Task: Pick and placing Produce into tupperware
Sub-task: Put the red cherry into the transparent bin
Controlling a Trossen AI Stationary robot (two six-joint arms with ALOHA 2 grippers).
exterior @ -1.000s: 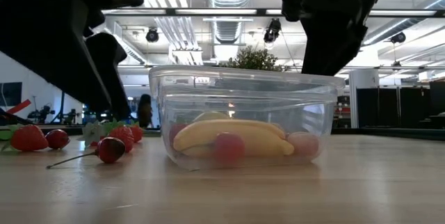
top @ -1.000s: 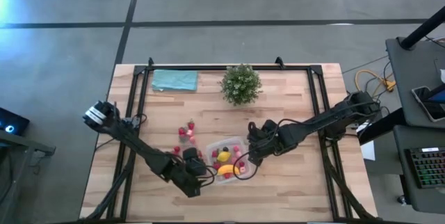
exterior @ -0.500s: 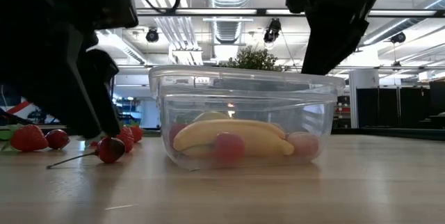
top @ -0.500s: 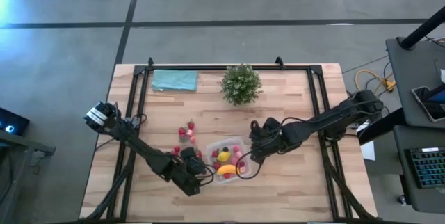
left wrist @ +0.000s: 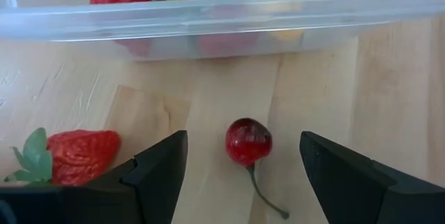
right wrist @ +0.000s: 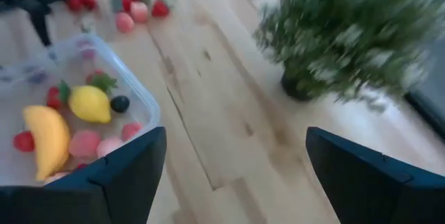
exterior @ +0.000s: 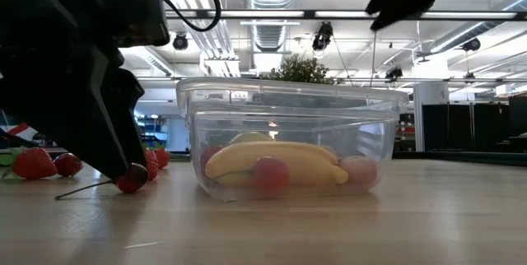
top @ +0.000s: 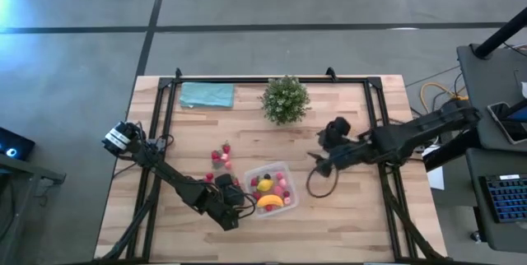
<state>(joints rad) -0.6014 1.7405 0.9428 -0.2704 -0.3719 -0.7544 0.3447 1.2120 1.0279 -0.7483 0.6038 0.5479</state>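
Observation:
The clear tupperware (top: 270, 189) stands on the table and holds a banana (top: 270, 202), a lemon (top: 264, 185) and several small red and pink pieces. A dark red cherry (left wrist: 248, 140) with a stem lies on the wood just left of the tupperware, with a strawberry (left wrist: 76, 156) beside it. My left gripper (left wrist: 242, 158) is open, low over the table, one finger on each side of the cherry without touching it. It also shows in the high view (top: 236, 205). My right gripper (top: 323, 163) is open and empty, raised to the right of the tupperware.
More loose strawberries (top: 221, 156) lie left of and beyond the tupperware. A green potted plant (top: 285, 99) stands at the far middle and a teal cloth (top: 207, 94) lies at the far left. Bare wood lies along the near edge and at the right.
My right gripper has risen from over the tupperware's right side and drawn back toward the table's right and far edges. My left gripper has come down beside the tupperware's left side until its fingers flank the cherry.

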